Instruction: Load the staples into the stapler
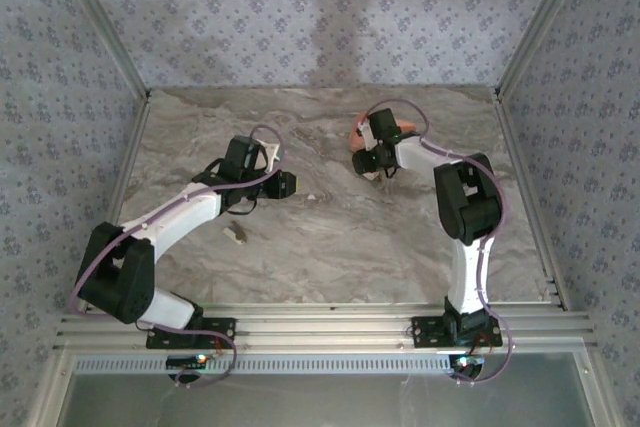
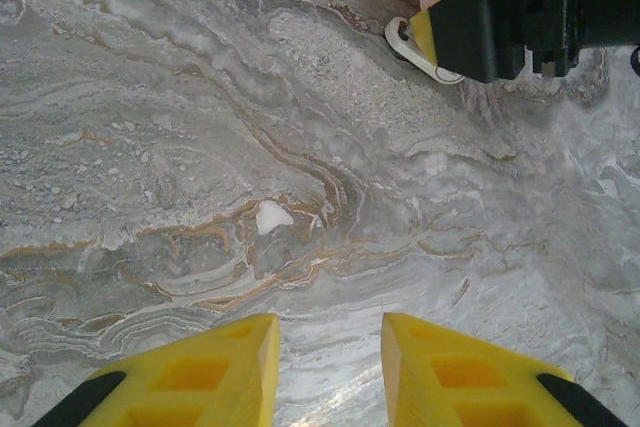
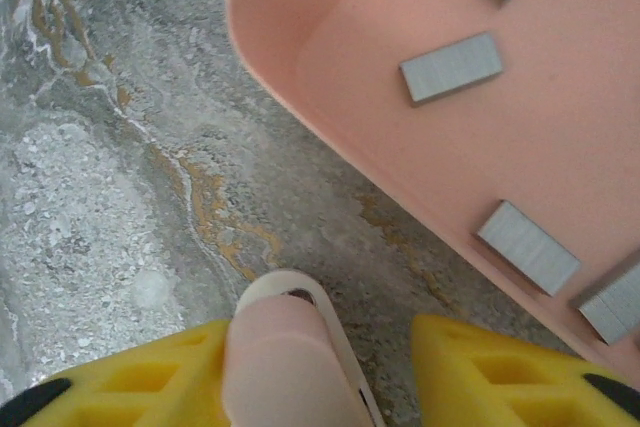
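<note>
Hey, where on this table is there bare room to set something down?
Free: the marble in the middle, in front of the left gripper, apart from a small white fleck; also the far-left corner. Crowded: far right, where the tray, stapler and right gripper bunch together.

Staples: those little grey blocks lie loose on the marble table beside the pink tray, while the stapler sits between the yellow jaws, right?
Not quite. In the right wrist view the staples lie inside the pink tray, not on the marble table. The stapler does sit between the yellow jaws.
</note>
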